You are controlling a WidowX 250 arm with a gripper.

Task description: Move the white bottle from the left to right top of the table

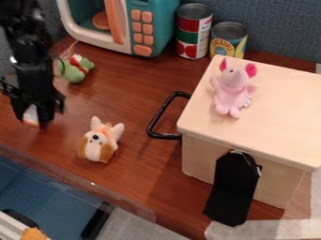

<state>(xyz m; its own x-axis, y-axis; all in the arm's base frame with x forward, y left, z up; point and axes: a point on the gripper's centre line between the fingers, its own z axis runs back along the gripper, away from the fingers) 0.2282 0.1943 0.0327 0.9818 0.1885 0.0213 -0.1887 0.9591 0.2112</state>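
Note:
At the left edge of the camera view, the black gripper (34, 117) hangs low over the brown table (141, 164). Its fingers are shut on a small white object with an orange-red lower end, which looks like the white bottle (30, 115). Only part of the bottle shows between the dark fingers; the gripper hides the rest. Whether its lower end touches the table I cannot tell.
A dog plush (99, 143) lies right of the gripper, a green plush (76, 69) behind it. A toy microwave (150, 28) and two cans (194, 30) stand at the back. A wooden box (282, 117) carries a pink plush (233, 89); a black handle (160, 115) projects left.

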